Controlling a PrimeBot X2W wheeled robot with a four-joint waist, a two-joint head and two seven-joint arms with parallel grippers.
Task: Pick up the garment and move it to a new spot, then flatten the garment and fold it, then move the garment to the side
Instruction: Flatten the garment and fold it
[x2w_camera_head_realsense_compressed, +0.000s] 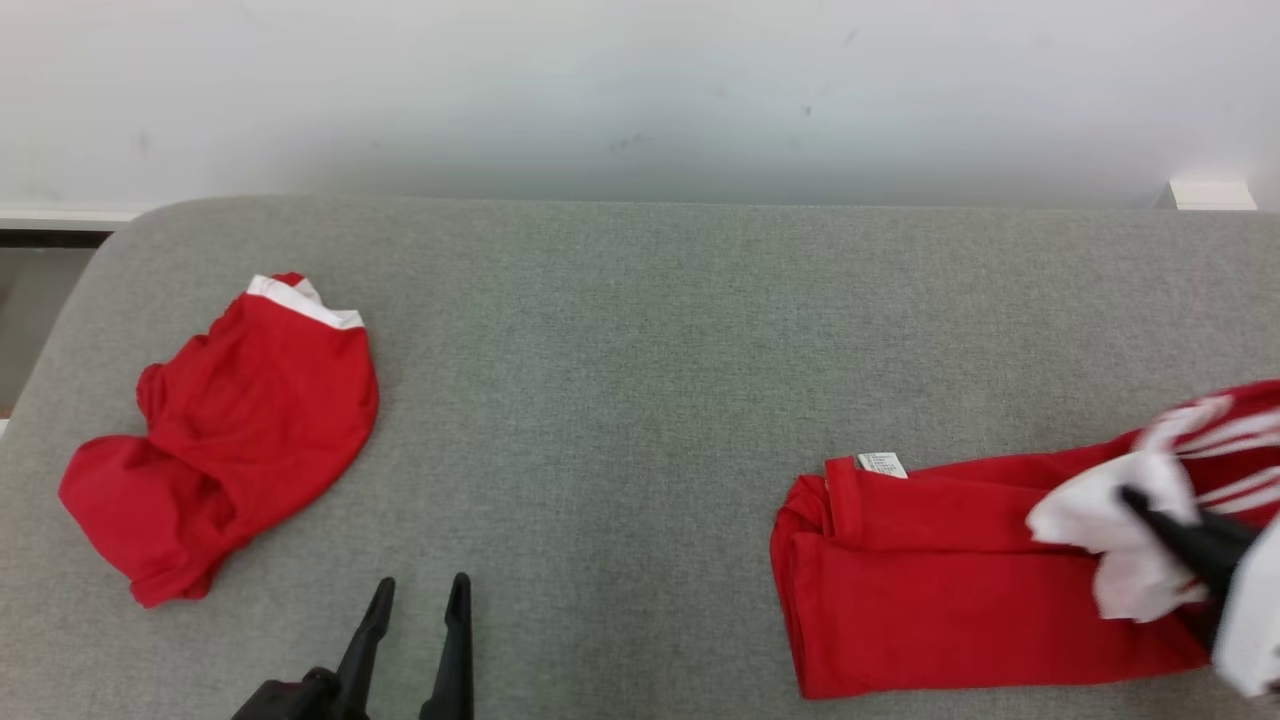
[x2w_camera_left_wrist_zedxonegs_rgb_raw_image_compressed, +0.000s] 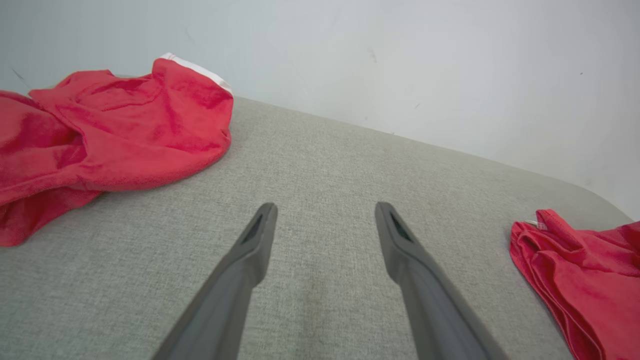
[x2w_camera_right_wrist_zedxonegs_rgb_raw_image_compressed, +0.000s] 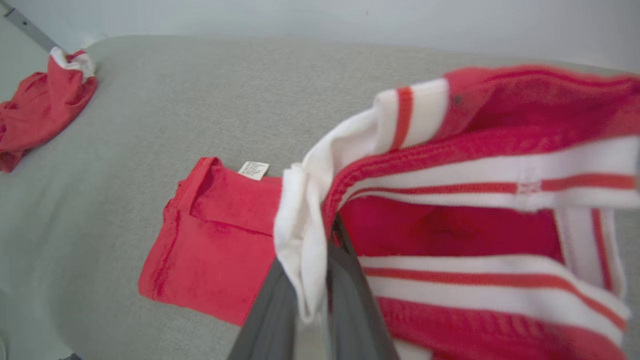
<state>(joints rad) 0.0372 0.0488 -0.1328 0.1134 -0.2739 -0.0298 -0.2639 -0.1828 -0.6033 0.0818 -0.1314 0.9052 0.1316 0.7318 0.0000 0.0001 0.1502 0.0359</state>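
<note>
On the cushion, two red garments — left claw gapes empty, right claw pinches one's white trim.

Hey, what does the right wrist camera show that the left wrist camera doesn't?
Right wrist view: the right gripper shut on the white edge of the striped red garment, with its red-and-white stripes up close. Left wrist view: the left gripper, fingers open above the grey cushion, touching nothing. Both: the crumpled red garment with white trim, the held garment's plain red end, the cushion and the pale wall.
</note>
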